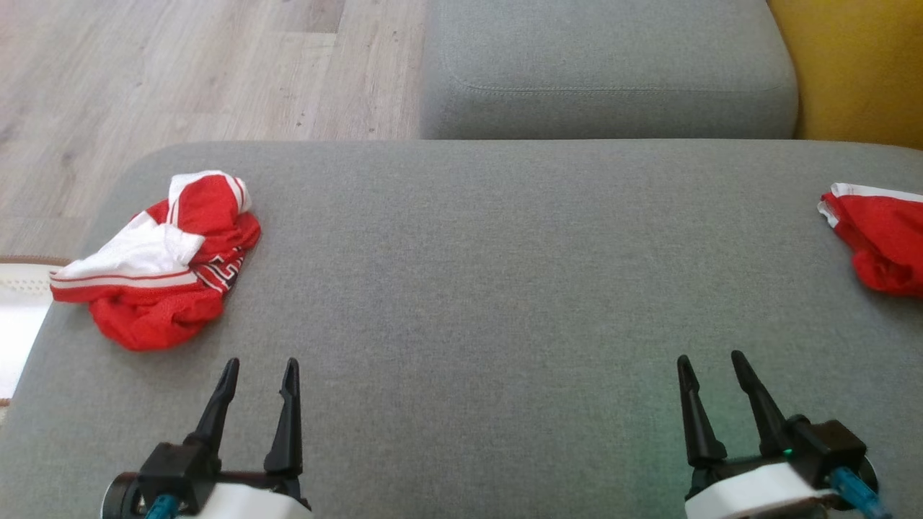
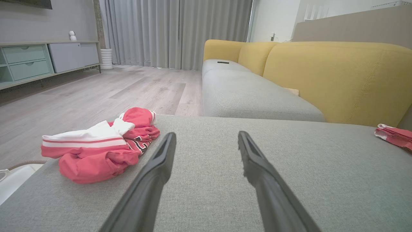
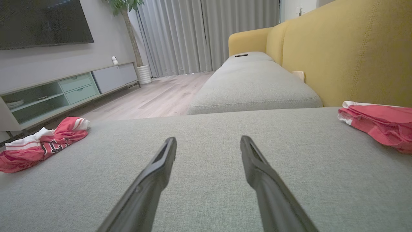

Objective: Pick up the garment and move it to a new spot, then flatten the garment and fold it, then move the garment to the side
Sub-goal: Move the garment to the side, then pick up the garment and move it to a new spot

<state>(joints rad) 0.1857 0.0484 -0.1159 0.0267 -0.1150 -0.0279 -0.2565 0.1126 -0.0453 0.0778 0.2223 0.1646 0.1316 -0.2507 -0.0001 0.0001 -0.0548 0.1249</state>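
Nearest, the left gripper (image 1: 262, 362) and right gripper (image 1: 709, 357) are seen over the grey cushion (image 1: 461, 288), each with its fingers spread apart and nothing held between them; no cloth is touched by either. Just beyond the left gripper, the garment (image 1: 155, 263) is found crumpled at the cushion's left edge, red with white bands. Well apart, at the right edge, a second garment (image 1: 880, 241) in red with white trim is laid flatter. Farther back, a grey seat (image 1: 606, 65) is set against a yellow backrest (image 1: 858, 65), with wood floor (image 1: 202, 72) to the left.
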